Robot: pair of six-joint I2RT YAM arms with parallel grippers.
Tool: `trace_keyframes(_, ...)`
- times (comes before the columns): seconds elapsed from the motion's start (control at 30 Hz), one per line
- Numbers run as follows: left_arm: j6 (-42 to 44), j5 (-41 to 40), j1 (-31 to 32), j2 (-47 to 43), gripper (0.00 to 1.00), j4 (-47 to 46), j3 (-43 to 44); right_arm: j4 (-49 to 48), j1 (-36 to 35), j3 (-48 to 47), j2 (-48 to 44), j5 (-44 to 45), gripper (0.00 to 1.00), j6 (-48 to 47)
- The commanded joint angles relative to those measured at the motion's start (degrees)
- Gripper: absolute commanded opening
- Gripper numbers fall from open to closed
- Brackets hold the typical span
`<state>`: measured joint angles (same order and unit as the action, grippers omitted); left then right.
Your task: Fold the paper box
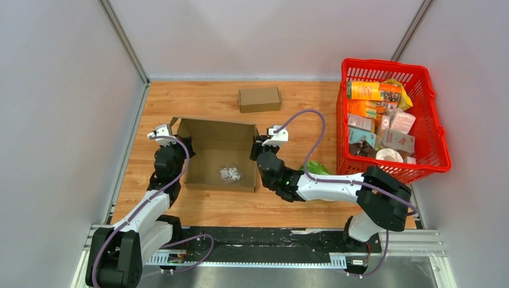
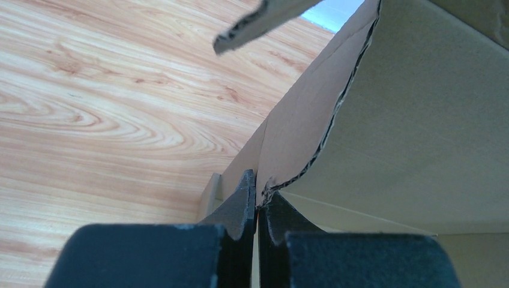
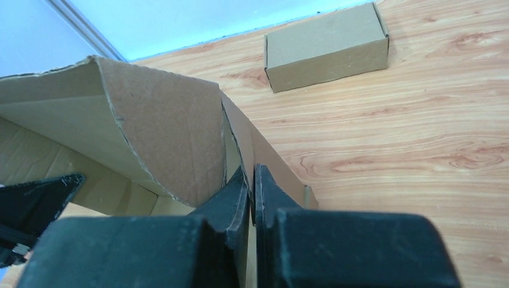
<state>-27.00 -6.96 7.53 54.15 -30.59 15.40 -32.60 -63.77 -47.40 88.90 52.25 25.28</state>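
Cardboard, thin and corrugated, is what you are handling: from above, the paper box (image 1: 219, 131) lies open in the middle of the wooden table (image 1: 240, 207), its back wall upright and a small white crumpled scrap (image 1: 230, 174) on its floor. The left gripper (image 1: 176, 144) is at its left wall and the right gripper (image 1: 259, 147) at its right wall. A small closed carton (image 1: 259, 99) sits well behind it, and a red basket (image 1: 441, 150) of goods is off to the right. In the left wrist view your fingers (image 2: 243, 201) are pinched tight on the edge of the wall, right beside a ragged seam. In the right wrist view the fingers (image 3: 231, 195) are all but closed, with the thin wall caught between them. Judge the box as light and easily slid, stiff only along its creases and prone to buckle or tear at that rough seam. So take the walls low and near the fold lines, and move both sides together.
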Motion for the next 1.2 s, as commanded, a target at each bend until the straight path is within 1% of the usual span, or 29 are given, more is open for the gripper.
trace_keyframes(0.0,-4.5,-1.2,0.1,-1.1,0.0,-0.2,-2.7,0.1,-2.5,-3.1,2.0,11.0,0.07,5.0)
trace_keyframes(0.23,-7.3,-5.6,0.1,-3.5,0.0,-1.3,-6.3,1.2,-4.5,-0.2,3.2,12.6,0.1,8.8)
trace_keyframes(0.3,-7.5,-5.9,0.1,-3.4,0.0,-1.1,-6.5,4.4,-5.0,0.0,3.1,12.4,0.1,11.6)
trace_keyframes(0.37,-7.4,-6.0,0.1,-3.1,0.0,-1.1,-6.4,7.1,-5.4,0.5,3.2,12.4,0.13,13.1)
trace_keyframes(0.4,-7.5,-6.3,0.1,-2.9,0.0,-1.1,-6.3,8.3,-5.4,0.7,3.1,12.1,0.13,16.1)
trace_keyframes(0.5,-8.5,-7.0,0.1,-1.7,0.0,-1.1,-5.9,10.4,-5.4,1.1,2.9,10.3,0.13,19.4)
trace_keyframes(0.57,-9.6,-7.3,0.1,-1.4,0.0,0.1,-5.7,14.6,-5.8,-0.1,2.8,8.9,0.13,22.3)
trace_keyframes(0.63,-10.3,-8.1,0.1,-1.5,0.0,0.4,-5.9,17.3,-5.9,-0.6,3.4,8.2,0.16,25.9)
trace_keyframes(0.73,-10.4,-9.0,0.1,-1.5,0.0,1.1,-6.3,18.5,-6.1,-0.8,5.0,6.1,0.22,26.9)
trace_keyframes(0.8,-10.5,-9.1,0.1,-1.6,0.0,1.8,-6.1,19.2,-6.0,-0.4,5.1,5.3,0.22,25.6)
trace_keyframes(0.83,-10.6,-9.2,0.1,-1.7,0.0,2.5,-6.0,19.2,-6.0,-0.2,5.0,4.6,0.24,24.4)
trace_keyframes(0.87,-10.6,-9.3,0.1,-2.0,0.0,3.6,-5.4,19.7,-6.0,0.0,4.6,3.2,0.27,20.6)
trace_keyframes(0.9,-10.6,-9.6,0.1,-2.6,0.0,5.2,-4.9,20.6,-6.1,0.0,3.2,2.3,0.36,18.9)
trace_keyframes(0.93,-10.6,-10.0,0.1,-2.9,0.0,7.7,-4.5,23.0,-5.9,-0.1,2.4,1.3,0.4,15.7)
trace_keyframes(0.97,-10.6,-10.1,0.1,-3.5,0.0,8.1,-4.4,25.7,-6.0,-0.5,1.4,0.3,0.45,12.3)
trace_keyframes(1.0,-10.6,-10.1,0.1,-3.9,0.0,8.3,-4.6,27.1,-5.8,-0.5,-1.3,-1.3,0.58,8.5)
trace_keyframes(1.03,-10.6,-10.3,0.1,-4.2,0.0,8.3,-4.8,26.5,-4.9,0.7,-2.7,-4.8,0.63,4.1)
trace_keyframes(1.07,-10.6,-10.4,0.1,-4.6,0.0,8.4,-4.9,27.3,-4.2,1.2,-4.4,-11.2,0.69,-1.7)
trace_keyframes(1.1,-10.6,-10.4,0.1,-4.8,0.0,8.3,-4.9,28.6,-3.0,1.3,-6.0,-16.1,0.79,-3.7)
trace_keyframes(1.13,-10.3,-10.0,0.1,-4.7,0.0,8.0,-4.9,31.1,0.4,1.4,-9.6,-21.2,0.84,-5.2)
trace_keyframes(1.17,-9.9,-9.5,0.1,-4.8,0.0,8.0,-4.8,31.5,2.8,2.6,-11.2,-33.4,0.9,-7.1)
